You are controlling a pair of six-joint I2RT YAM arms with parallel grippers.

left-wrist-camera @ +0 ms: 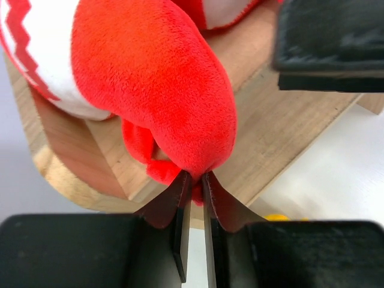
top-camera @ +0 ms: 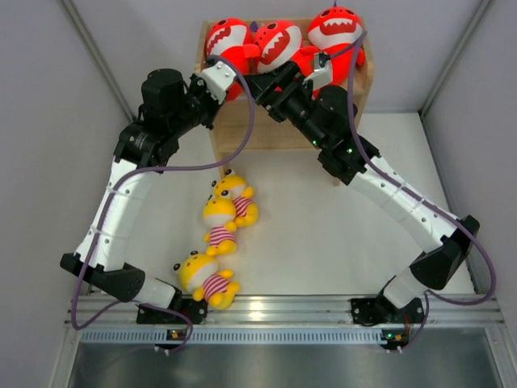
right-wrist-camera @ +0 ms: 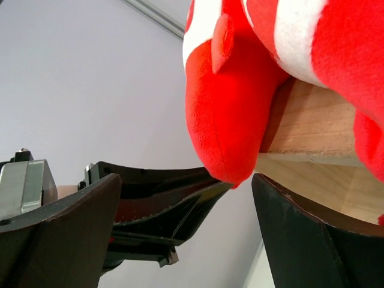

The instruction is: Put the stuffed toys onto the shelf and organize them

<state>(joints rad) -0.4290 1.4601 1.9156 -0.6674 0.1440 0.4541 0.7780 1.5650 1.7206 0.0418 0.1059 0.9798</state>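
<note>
1. From the top camera, the wooden shelf [top-camera: 242,129] stands at the upper middle of the frame. Three red toys sit in a row on its top board: the left shark [top-camera: 226,36], the middle shark [top-camera: 279,42] and the right shark [top-camera: 335,28]. Lower down, left of the middle, three striped toys lie on the table [top-camera: 323,234]: the top yellow toy [top-camera: 234,194], the middle yellow toy [top-camera: 220,222] and the bottom yellow toy [top-camera: 206,279]
2. From the left wrist camera, the left gripper [left-wrist-camera: 192,180] pinches a red tip of the left shark at the lower middle. The shark hangs over the shelf edge
3. From the right wrist camera, the right gripper [right-wrist-camera: 186,234] is spread wide and holds nothing. The shark's red tip hangs just above the gap
</note>
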